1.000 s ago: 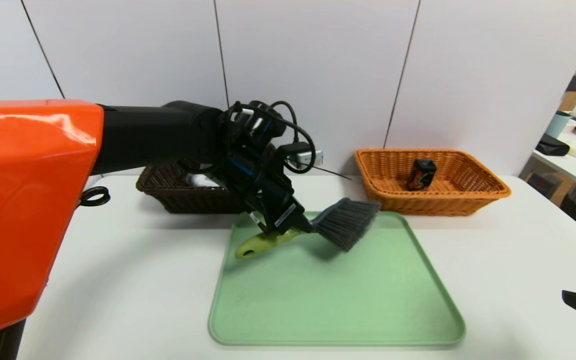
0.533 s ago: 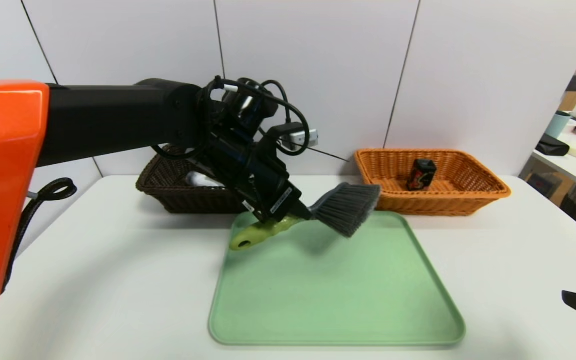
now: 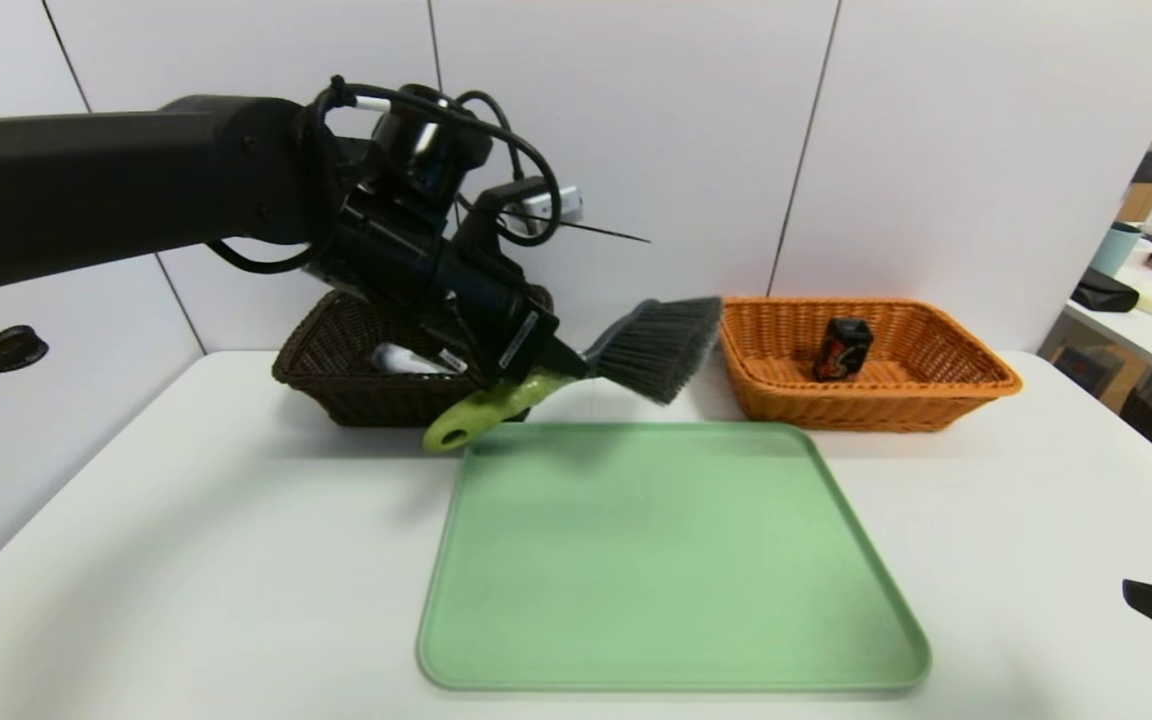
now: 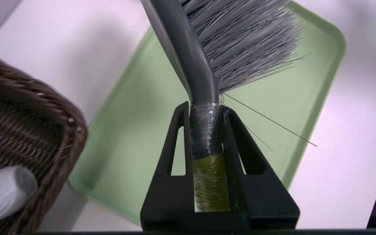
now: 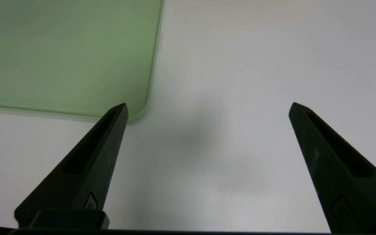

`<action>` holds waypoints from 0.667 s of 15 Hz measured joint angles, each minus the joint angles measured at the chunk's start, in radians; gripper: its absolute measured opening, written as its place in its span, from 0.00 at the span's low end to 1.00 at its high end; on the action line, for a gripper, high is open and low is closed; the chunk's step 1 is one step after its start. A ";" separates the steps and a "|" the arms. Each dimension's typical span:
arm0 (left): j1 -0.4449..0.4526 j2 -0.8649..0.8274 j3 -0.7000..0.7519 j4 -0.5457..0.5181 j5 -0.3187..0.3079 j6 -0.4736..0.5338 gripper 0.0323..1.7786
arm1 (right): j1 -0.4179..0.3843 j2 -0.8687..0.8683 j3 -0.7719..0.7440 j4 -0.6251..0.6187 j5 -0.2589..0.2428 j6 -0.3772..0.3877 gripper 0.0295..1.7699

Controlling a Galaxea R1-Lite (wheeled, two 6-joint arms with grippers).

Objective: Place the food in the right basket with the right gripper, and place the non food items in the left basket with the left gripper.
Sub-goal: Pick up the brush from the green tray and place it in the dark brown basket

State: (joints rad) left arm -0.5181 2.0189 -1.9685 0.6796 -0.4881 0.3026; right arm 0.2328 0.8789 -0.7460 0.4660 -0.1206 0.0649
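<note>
The left tool [image 4: 205, 107] is clamped on the brush [image 3: 648, 350], held up near the dark basket [image 3: 386, 390]; the right tool [image 5: 208, 103] waits over the surface [image 5: 207, 182], fingers wide apart.

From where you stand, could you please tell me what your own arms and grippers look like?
My left arm is black, with looping black cables and a small grey-white box on top. The left gripper has black, tapering jaws with cut-out slots, and white labels on its body. The right gripper has matching pointed black jaws; its arm is out of view.
</note>
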 joint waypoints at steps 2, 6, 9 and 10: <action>0.045 -0.015 -0.001 -0.029 0.009 -0.044 0.16 | 0.000 0.002 0.000 0.000 0.001 0.000 0.96; 0.137 -0.036 -0.003 -0.072 0.114 -0.129 0.16 | 0.001 0.009 0.004 0.000 0.003 0.000 0.96; 0.175 -0.059 -0.002 -0.070 0.187 -0.254 0.16 | 0.001 0.018 0.009 0.001 0.015 0.000 0.96; 0.187 -0.064 -0.002 -0.073 0.204 -0.291 0.16 | 0.001 0.020 0.009 0.001 0.016 0.000 0.96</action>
State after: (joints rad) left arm -0.3313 1.9547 -1.9704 0.6066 -0.2838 0.0119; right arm 0.2343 0.8991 -0.7368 0.4666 -0.1047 0.0645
